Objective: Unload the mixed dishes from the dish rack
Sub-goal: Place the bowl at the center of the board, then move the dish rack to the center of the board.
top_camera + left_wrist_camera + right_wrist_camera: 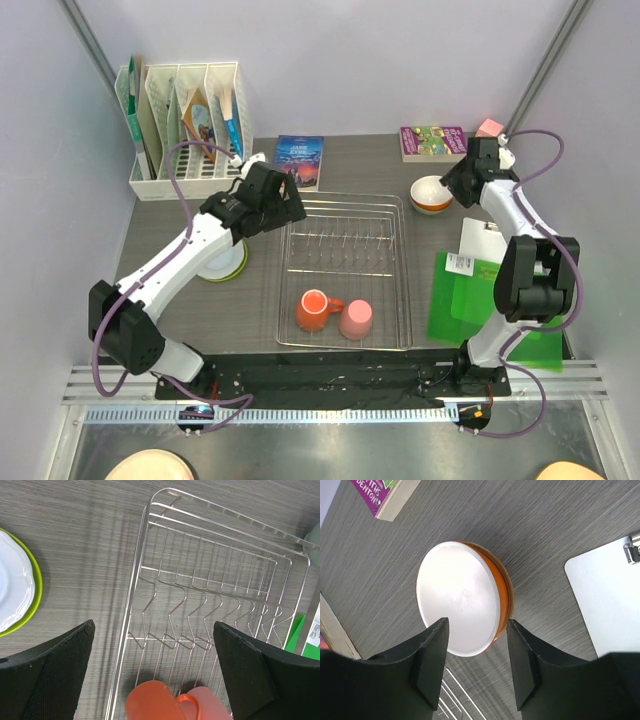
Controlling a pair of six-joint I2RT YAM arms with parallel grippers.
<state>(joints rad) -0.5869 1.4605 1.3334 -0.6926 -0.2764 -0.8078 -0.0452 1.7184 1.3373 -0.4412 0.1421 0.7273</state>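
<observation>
Silver wire forms the dish rack point(340, 240), which sits in the middle of the grey wood-grain table point(150, 230). In its near end an orange mug point(314, 309) and a pink cup point(356, 319) stand just beside each other, both mouth down, and the row of tines behind them holds nothing. Left of the rack, a lime-green plate point(238, 265) lies on the table with a white scalloped dish point(10, 580) on it, partly under the left arm. The left gripper point(154, 630) hangs above the rack's far left corner with its jaws spread wide and nothing between them. Off the rack's far right corner, two nested bowls, the top one white inside and orange outside, stand upright on the table, near a purple book point(432, 141) and a clipboard point(610, 605). The right gripper point(477, 625) is over the bowls, its jaws parted to either side of the near rim.
</observation>
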